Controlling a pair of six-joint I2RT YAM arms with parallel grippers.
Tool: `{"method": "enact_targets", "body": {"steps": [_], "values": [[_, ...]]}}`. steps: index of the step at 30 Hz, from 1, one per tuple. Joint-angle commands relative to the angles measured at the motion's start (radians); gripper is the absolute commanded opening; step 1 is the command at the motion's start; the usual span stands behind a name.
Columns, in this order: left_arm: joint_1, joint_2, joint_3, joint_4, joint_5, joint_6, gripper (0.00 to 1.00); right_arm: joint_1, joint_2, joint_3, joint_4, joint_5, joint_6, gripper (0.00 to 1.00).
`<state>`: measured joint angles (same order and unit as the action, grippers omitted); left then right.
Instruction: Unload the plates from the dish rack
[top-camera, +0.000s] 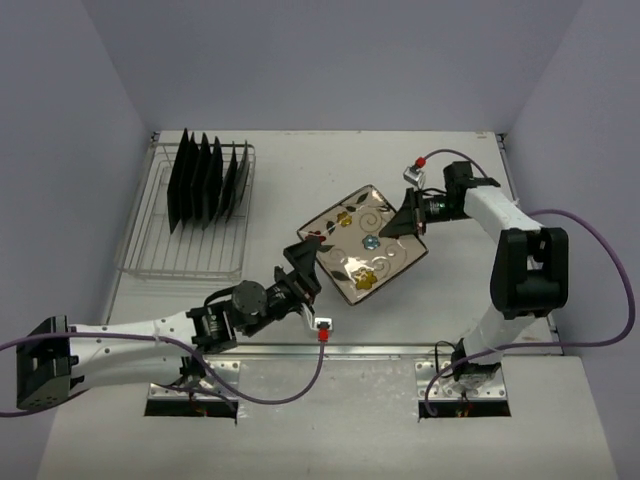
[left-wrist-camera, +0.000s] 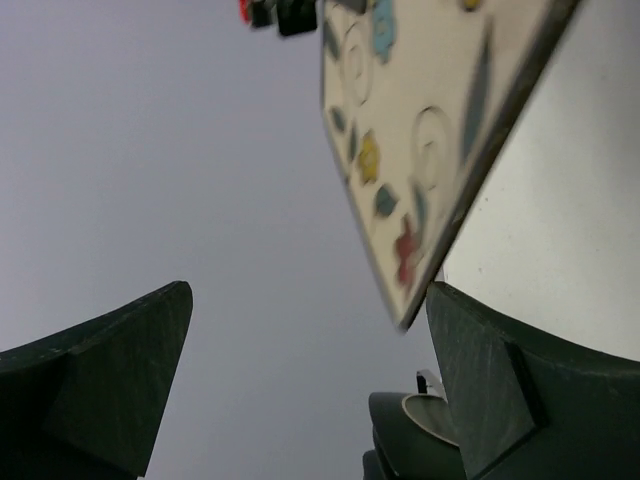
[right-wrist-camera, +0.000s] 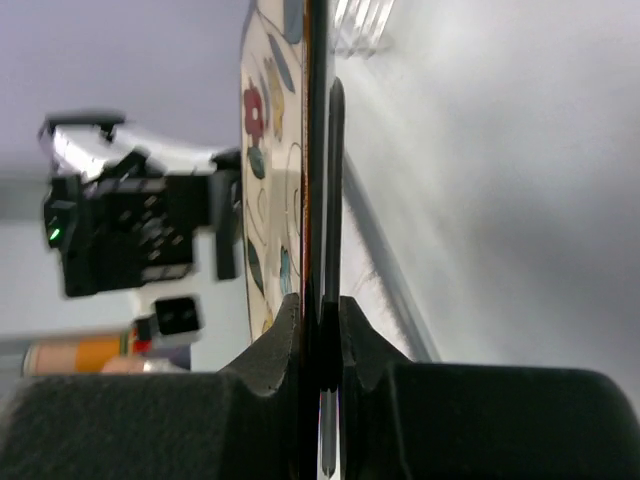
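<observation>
The silver wire dish rack (top-camera: 190, 255) stands at the far left with several dark plates (top-camera: 205, 185) upright in its back half. A square cream plate with flower patterns (top-camera: 362, 245) is held above the table's middle. My right gripper (top-camera: 408, 218) is shut on its right corner; in the right wrist view the plate (right-wrist-camera: 265, 150) is edge-on between the pads of that gripper (right-wrist-camera: 320, 320). My left gripper (top-camera: 300, 262) is open at the plate's left corner. In the left wrist view the plate's corner (left-wrist-camera: 420, 120) hangs just above the right finger (left-wrist-camera: 480, 390), not gripped.
Grey walls close the table on the left, back and right. A metal strip (top-camera: 400, 350) runs along the near edge by the arm bases. Purple cables (top-camera: 590, 230) loop off both arms. The left arm's wrist (right-wrist-camera: 130, 220) shows beyond the plate in the right wrist view.
</observation>
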<state>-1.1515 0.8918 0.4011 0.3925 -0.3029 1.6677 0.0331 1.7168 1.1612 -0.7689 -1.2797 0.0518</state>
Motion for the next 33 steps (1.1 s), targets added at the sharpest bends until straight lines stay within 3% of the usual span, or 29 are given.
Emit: {"method": "enact_targets", "body": {"steps": [1,7,17,22,26,33], "values": [[0.008,-0.031,0.193,0.013,-0.185,-0.164,1.00,-0.151,0.037,0.107,0.135,0.099,0.119,0.00],[0.106,0.030,0.492,-0.225,-0.290,-0.483,1.00,-0.167,0.130,0.164,0.279,0.301,0.240,0.00],[0.359,0.184,0.943,-0.735,-0.292,-1.029,1.00,-0.167,0.371,0.306,0.511,0.390,0.425,0.00],[0.449,0.175,0.980,-0.851,-0.248,-1.189,1.00,-0.167,0.495,0.388,0.564,0.401,0.485,0.00],[0.504,0.142,0.945,-0.861,-0.244,-1.208,1.00,-0.167,0.574,0.443,0.528,0.449,0.475,0.02],[0.544,0.153,0.946,-0.879,-0.243,-1.244,1.00,-0.166,0.629,0.499,0.407,0.603,0.437,0.33]]}}
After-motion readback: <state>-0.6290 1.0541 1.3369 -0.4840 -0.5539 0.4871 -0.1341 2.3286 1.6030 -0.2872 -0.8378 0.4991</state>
